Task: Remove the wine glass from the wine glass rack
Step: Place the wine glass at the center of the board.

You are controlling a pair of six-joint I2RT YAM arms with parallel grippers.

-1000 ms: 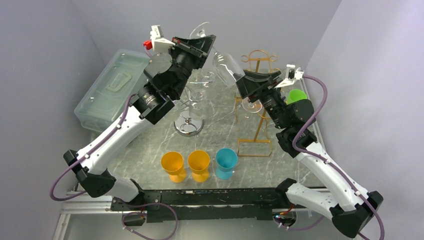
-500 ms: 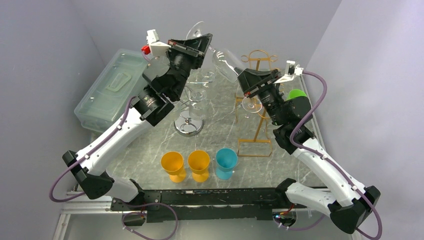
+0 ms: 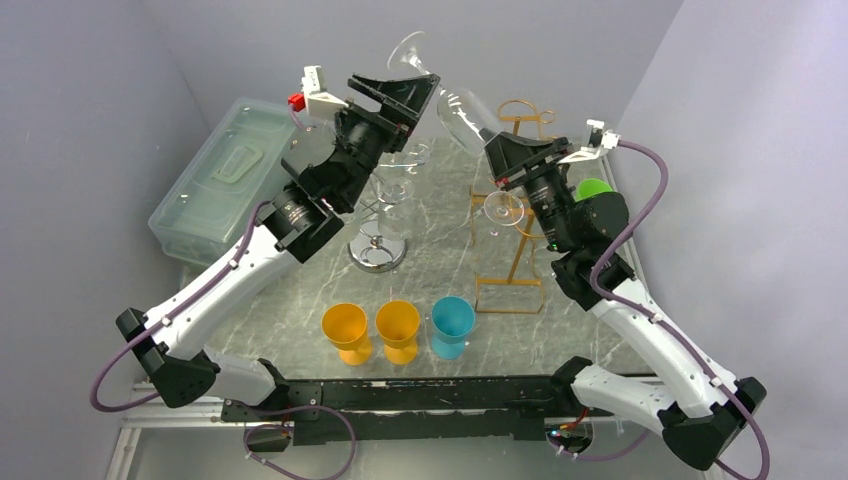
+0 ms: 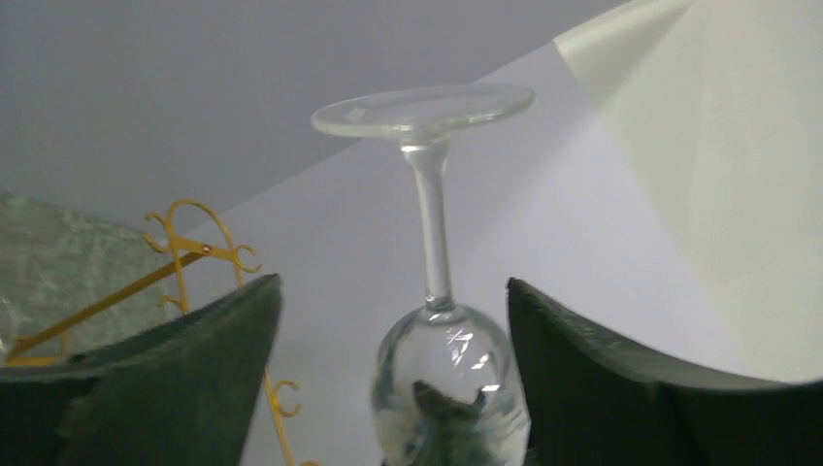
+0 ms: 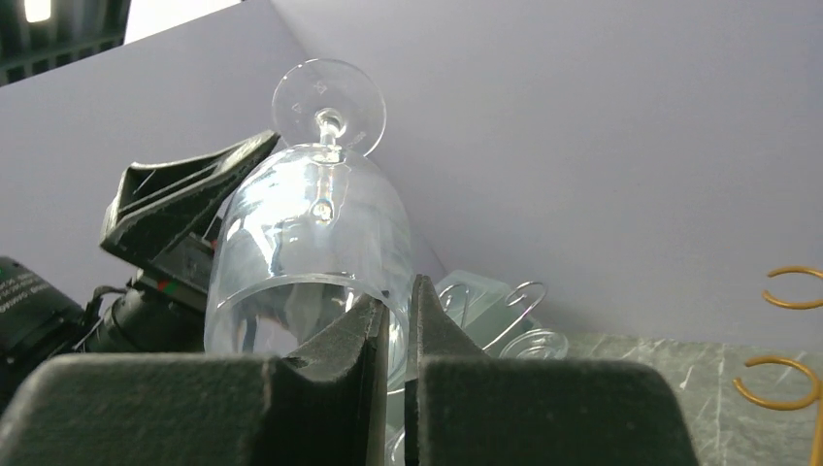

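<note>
Clear glass up high
The right gripper [image 5: 393, 313] pinches the round wine glass [image 3: 461, 113] by its rim, thin stem tilted up. The left gripper [image 3: 424, 94] has its fingers apart.

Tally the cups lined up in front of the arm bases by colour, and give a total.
Orange: 2, the left cup and the middle cup
Teal: 1, the right cup
Total: 3
</note>
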